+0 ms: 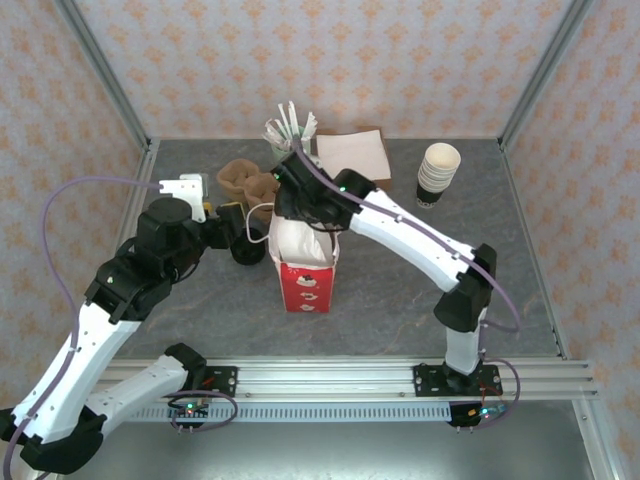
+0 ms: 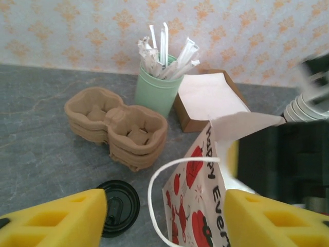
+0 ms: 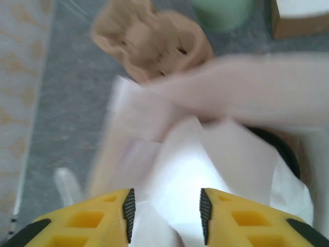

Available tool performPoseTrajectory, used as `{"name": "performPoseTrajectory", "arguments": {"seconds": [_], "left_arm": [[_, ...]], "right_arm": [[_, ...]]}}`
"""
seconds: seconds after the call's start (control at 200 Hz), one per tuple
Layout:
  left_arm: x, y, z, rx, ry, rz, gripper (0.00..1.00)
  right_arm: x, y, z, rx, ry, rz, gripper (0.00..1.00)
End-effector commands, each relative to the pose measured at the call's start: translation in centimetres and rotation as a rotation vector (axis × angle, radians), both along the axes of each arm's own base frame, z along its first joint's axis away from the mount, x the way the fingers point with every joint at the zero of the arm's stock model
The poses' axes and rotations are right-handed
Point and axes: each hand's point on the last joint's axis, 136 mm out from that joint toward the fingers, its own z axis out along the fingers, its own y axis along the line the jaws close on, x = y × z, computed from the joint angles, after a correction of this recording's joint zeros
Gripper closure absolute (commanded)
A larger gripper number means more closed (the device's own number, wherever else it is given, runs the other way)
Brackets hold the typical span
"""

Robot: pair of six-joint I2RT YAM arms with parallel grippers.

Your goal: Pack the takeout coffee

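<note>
- Red-and-white paper bag (image 1: 303,275) stands upright mid-table, mouth open
- right gripper (image 3: 167,211) above that mouth, fingers spread, pinching nothing
- takeout coffee (image 3: 280,146): blurred dark lid edge inside the bag, mostly under paper
- left gripper (image 2: 164,211) spread beside a loose black lid (image 2: 115,206), handle loop (image 2: 149,198) between its fingers

Both arms lean in toward the middle, jaws apart.

From where I stand, the left arm (image 1: 95,325) climbs from its near-left base, folds at the elbow and reaches forward and to the right. The left gripper (image 1: 238,228) is held high, and its wrist view shows its yellow fingers (image 2: 56,218) set wide apart. The right arm (image 1: 420,240) stretches from the near right across to the left with its wrist tipped down. The right gripper (image 1: 292,195) points downward, its yellow fingers (image 3: 103,218) parted by a narrower gap.
</note>
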Motion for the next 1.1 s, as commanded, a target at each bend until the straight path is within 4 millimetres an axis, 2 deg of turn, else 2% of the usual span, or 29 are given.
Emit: {"name": "performPoseTrajectory", "arguments": {"seconds": [0.0, 0.105, 0.175, 0.225, 0.31, 0.42, 0.445, 0.48, 0.616, 0.691, 0.771, 0.906, 1.011, 1.096], "left_arm": [[1.3, 1.2, 2.0, 0.020, -0.081, 0.093, 0.31], [2.6, 2.8, 2.2, 0.059, -0.111, 0.204, 0.19], [3.5, 4.2, 1.8, 0.099, -0.126, 0.282, 0.10], [4.1, 5.7, 1.1, 0.125, -0.128, 0.360, 0.00], [4.9, 8.3, -0.6, 0.159, -0.125, 0.470, 0.00], [5.1, 11.9, -4.0, 0.189, -0.122, 0.610, 0.00], [5.2, 12.3, -4.9, 0.202, -0.123, 0.618, 0.00], [5.4, 12.8, -6.1, 0.224, -0.127, 0.622, 0.00], [6.0, 14.3, -11.0, 0.263, -0.151, 0.648, 0.00], [6.5, 15.1, -13.9, 0.270, -0.139, 0.642, 0.00], [6.8, 16.2, -16.8, 0.293, -0.102, 0.659, 0.00], [7.9, 17.5, -20.7, 0.267, -0.056, 0.663, 0.00], [9.4, 16.3, -21.9, 0.216, -0.089, 0.589, 0.00], [10.4, 15.8, -22.8, 0.222, -0.060, 0.549, 0.00]], "right_arm": [[-0.9, -2.9, 8.1, 0.043, -0.163, 0.028, 0.56], [-0.9, -6.0, 12.1, 0.018, -0.296, -0.008, 0.49], [-0.5, -9.6, 13.9, -0.040, -0.393, -0.086, 0.42], [-0.2, -12.2, 14.0, -0.070, -0.425, -0.131, 0.36], [0.6, -17.4, 12.9, -0.103, -0.450, -0.234, 0.27], [1.5, -25.2, 8.3, -0.164, -0.440, -0.406, 0.15], [1.9, -26.6, 6.5, -0.191, -0.429, -0.437, 0.13], [1.5, -29.0, 5.2, -0.204, -0.443, -0.485, 0.10], [1.6, -35.2, -2.7, -0.269, -0.436, -0.629, 0.00], [1.9, -36.9, -7.5, -0.326, -0.436, -0.629, 0.01], [2.4, -38.3, -10.8, -0.397, -0.452, -0.636, 0.01], [3.6, -40.4, -14.1, -0.385, -0.451, -0.663, 0.01], [5.0, -40.8, -16.1, -0.408, -0.462, -0.628, 0.01], [6.3, -40.1, -17.2, -0.403, -0.503, -0.575, 0.01]]}}
